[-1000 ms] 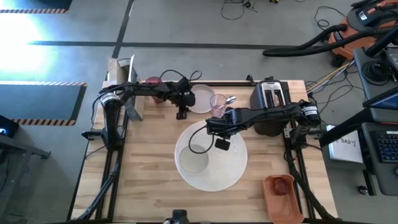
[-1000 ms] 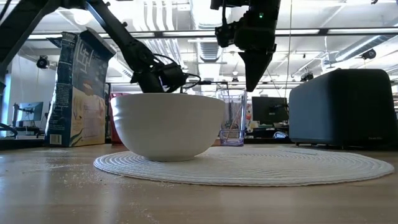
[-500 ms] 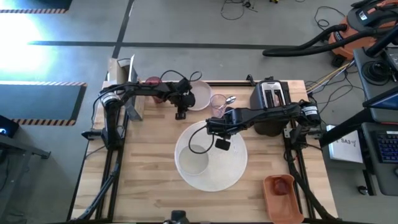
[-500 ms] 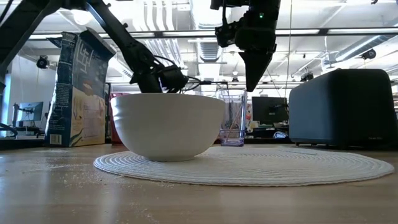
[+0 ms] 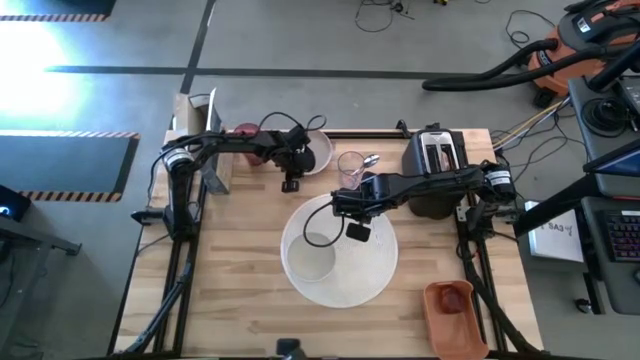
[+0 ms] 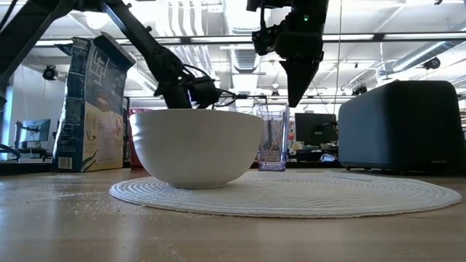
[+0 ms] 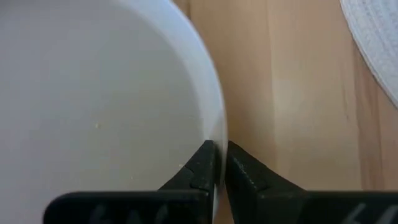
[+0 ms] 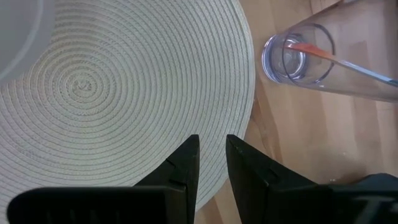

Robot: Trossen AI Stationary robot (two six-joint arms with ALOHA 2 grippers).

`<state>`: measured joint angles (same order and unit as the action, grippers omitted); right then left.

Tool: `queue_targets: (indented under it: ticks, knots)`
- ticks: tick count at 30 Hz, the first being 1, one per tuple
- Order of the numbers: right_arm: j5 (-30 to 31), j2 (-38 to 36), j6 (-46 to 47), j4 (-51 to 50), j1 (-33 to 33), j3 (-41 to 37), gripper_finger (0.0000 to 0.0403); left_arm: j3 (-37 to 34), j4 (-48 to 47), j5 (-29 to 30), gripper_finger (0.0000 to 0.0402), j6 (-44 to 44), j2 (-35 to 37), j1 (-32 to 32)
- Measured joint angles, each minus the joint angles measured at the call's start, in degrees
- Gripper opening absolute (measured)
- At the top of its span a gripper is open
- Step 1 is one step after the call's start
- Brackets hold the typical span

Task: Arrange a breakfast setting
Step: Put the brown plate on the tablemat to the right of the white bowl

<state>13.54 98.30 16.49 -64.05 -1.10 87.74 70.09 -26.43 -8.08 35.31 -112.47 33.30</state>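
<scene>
Left gripper (image 7: 217, 163) has its fingers pinched on the small pale plate (image 7: 93, 93) rim; thin grip, could slip when lifted. Right gripper (image 8: 211, 155) hovers, fingers narrow, empty.

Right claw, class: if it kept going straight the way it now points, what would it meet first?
Most likely the woven placemat: the right claw hangs above it pointing down, beside the bowl. How far above is unclear.

A pale wooden surface (image 5: 240, 260) fills the middle of the frame. At its centre lies a round white woven placemat (image 5: 360, 275). Toward the top edge sit a small pale plate (image 5: 322, 150), a pink translucent cup (image 5: 350, 166), a black toaster (image 5: 436, 170) at upper right and a cereal box (image 5: 200, 125) at upper left. An orange dish (image 5: 452, 318) sits at lower right.
</scene>
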Motion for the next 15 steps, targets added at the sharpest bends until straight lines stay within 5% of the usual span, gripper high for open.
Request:
queue_targets:
  ticks: [15]
  knots:
    - [0.0, 0.0, 0.0, -0.3, 0.0, 0.0, 0.007, 9.5, -8.9, -1.4, 0.0, 0.4, -0.1, -0.2]
